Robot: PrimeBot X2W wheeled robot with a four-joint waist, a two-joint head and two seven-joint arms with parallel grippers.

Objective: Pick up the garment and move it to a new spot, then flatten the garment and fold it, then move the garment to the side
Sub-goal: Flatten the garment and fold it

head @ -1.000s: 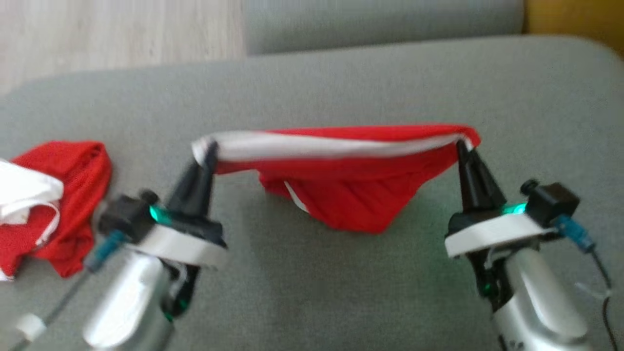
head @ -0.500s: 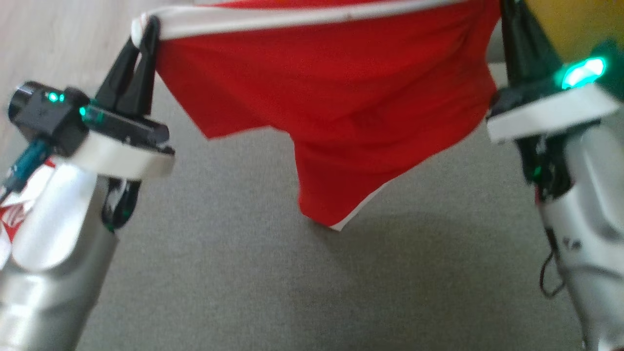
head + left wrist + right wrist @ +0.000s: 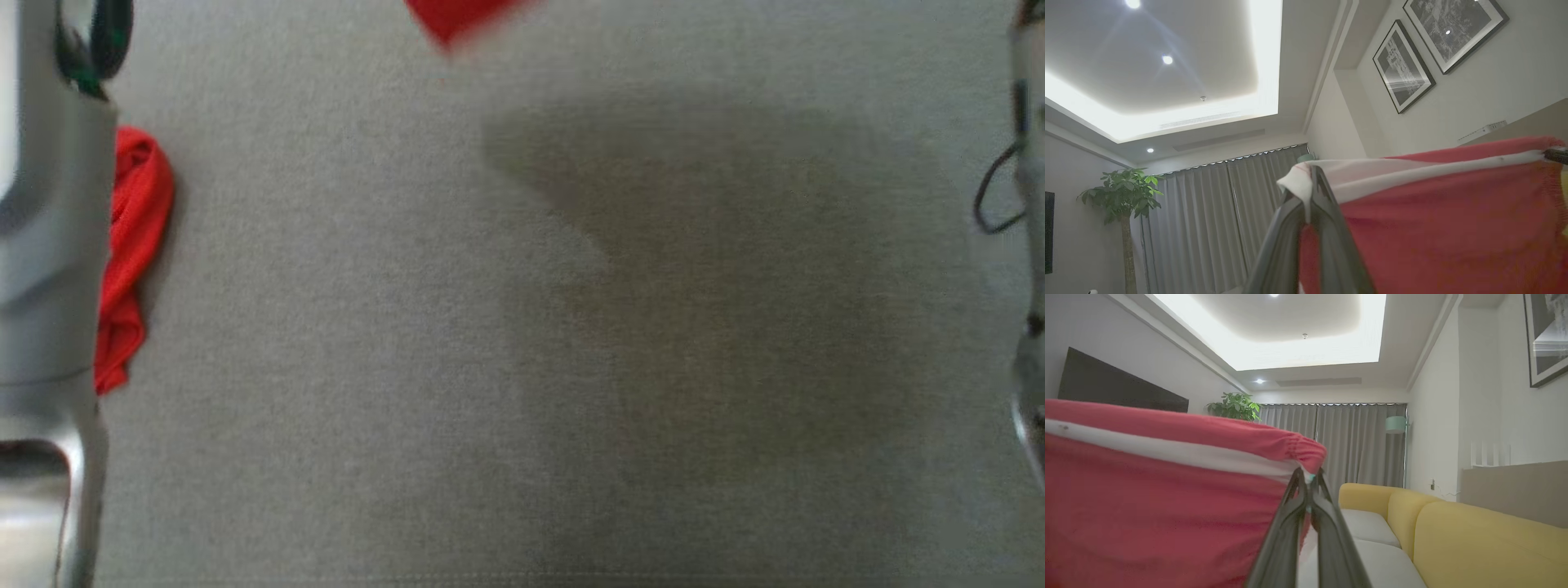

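The garment point(image 3: 1445, 220) is red with a white band along its top edge, and it hangs stretched in the air between my two grippers. In the left wrist view my left gripper point(image 3: 1310, 192) is shut on the white-banded corner. The right wrist view has my right gripper point(image 3: 1308, 479) shut on the opposite gathered corner of the garment point(image 3: 1159, 506). In the head view only the garment's lowest tip point(image 3: 457, 16) dips in at the top edge, above the grey cushion point(image 3: 522, 367), which carries its shadow.
A second red cloth point(image 3: 135, 245) lies crumpled at the left of the cushion, partly behind my left forearm point(image 3: 49, 245). My right forearm point(image 3: 1030, 245) with a dark cable runs along the right edge. A yellow sofa point(image 3: 1474, 547) stands beyond.
Both grippers have gone up with the garment, from just above the cushion to high in the air. The head view has shifted as well, so the fingers have left it.
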